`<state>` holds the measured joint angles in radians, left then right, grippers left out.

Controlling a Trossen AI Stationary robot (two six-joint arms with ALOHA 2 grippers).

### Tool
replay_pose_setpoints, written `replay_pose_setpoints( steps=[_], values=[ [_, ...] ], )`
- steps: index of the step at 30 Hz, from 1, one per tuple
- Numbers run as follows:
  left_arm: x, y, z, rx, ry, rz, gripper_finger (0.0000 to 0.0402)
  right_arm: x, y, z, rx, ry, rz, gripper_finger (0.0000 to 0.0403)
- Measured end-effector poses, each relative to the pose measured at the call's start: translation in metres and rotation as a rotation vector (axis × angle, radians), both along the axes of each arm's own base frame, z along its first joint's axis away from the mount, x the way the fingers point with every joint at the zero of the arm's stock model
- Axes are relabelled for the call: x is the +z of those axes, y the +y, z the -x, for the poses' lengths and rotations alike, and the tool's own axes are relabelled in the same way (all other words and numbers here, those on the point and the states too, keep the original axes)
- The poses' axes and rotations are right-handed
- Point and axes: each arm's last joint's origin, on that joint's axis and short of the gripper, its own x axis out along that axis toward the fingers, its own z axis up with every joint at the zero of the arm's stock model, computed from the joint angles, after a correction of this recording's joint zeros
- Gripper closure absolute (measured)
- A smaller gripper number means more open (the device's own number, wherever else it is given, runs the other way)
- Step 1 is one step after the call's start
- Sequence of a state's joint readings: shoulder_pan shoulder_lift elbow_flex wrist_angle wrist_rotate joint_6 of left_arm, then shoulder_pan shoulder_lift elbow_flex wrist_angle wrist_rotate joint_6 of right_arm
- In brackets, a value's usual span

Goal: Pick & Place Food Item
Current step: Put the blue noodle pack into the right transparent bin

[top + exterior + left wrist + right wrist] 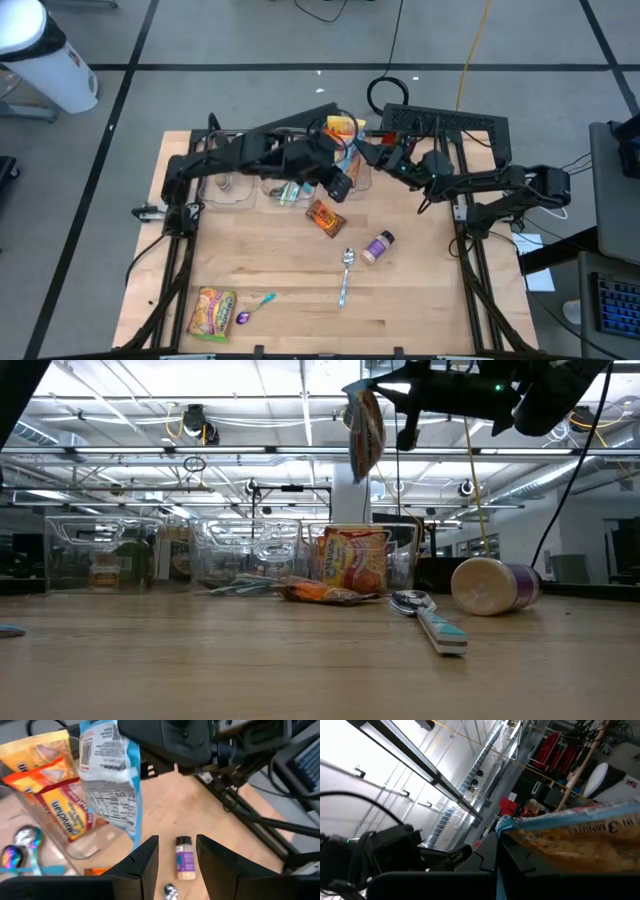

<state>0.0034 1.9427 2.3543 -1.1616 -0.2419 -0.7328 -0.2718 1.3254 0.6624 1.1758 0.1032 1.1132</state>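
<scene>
The food item here is a flat noodle packet (111,775) with a light blue edge. One face has a barcode and a block of nutrition text, the other is orangey with "3 MINUTES" printed on it. It's up in the air right now, hanging edge-down above the clear bins (235,185) at the far side of the table (420,290), well clear of the wood in the low view.

The right gripper (362,150) has it, fingers pinched tight on the top end of the packet, so the rest just dangles below. In the right wrist view the packet fills the space right in front of the fingers.

The left gripper (177,857) is close by, at about the same height, and its fingers stand partly apart with nothing between them. Through that gap you can see a little spice jar (184,864) with a purple label lying on its side on the table.

One bin already holds an orange packet (47,785) standing on edge. Another orange snack bag (325,217) lies on the table just in front of the bins, with a metal spoon (346,275) nearer the front edge. A yellow-green candy bag (213,312) sits at the front left corner, a teal-handled spoon (255,306) beside it.
</scene>
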Motion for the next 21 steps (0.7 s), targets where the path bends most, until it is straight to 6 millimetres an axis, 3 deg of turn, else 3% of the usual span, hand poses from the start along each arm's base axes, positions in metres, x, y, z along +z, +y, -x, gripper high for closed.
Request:
replay_pose_setpoints(
  steps=[12, 21],
  values=[
    [0.0, 0.024, -0.005, 0.018, -0.026, -0.022, 0.0234, -0.001, -0.013, 0.004, -0.029, -0.012, -0.045, 0.0403],
    [-0.025, 0.037, -0.021, 0.041, 0.071, -0.052, 0.0234, -0.001, -0.013, 0.004, -0.029, -0.012, -0.046, 0.0403]
  ],
)
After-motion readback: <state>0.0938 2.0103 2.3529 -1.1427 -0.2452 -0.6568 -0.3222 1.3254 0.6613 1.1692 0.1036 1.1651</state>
